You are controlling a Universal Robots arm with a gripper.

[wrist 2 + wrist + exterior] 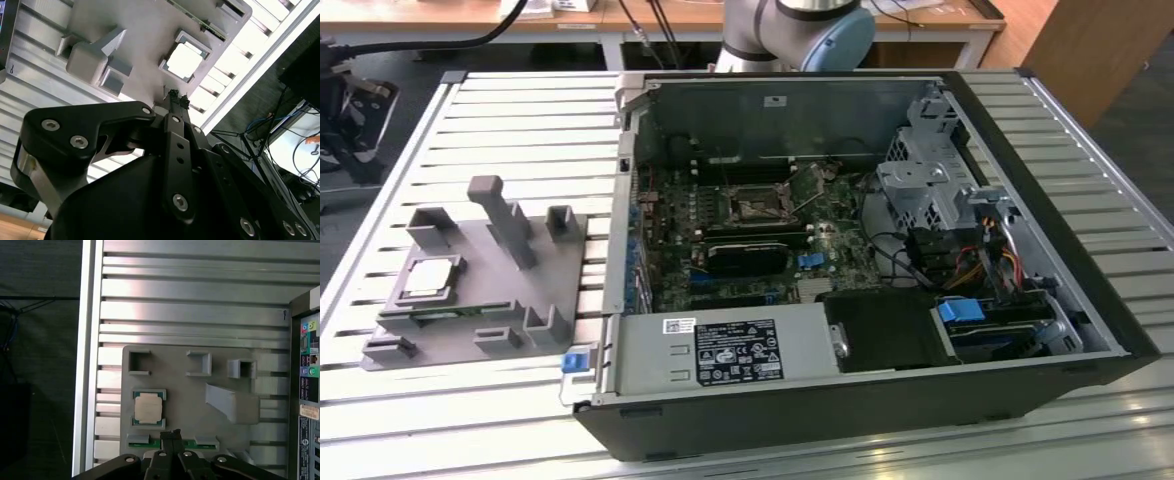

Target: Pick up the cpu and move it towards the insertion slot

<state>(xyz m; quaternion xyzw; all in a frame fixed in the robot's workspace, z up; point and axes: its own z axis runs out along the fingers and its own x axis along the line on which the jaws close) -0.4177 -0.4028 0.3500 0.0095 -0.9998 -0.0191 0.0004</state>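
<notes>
Our claw (pixel 170 434) hangs over one edge of the grey fixture (pixel 185 405), well above it. Its fingertips are pressed together with barely a seam between them, and it holds nothing. The cpu (pixel 148 407) lies flat in a shallow nest on the fixture, just inward of that edge.

We judge the chip light, stiff and thin, with a slick metal top and a delicate underside. The sensible hold is on two opposite side edges, squeezed gently and kept level.

Raised corners hem the nest, and we cannot tell how much bare edge stands proud of them. The chip's underside is hidden.

The insertion slot (pixel 757 207) sits well apart from the fixture, inside the computer case (pixel 774 110) on the slatted desk (pixel 520 130). We cannot make out its lever, or whether its frame is open.
</notes>
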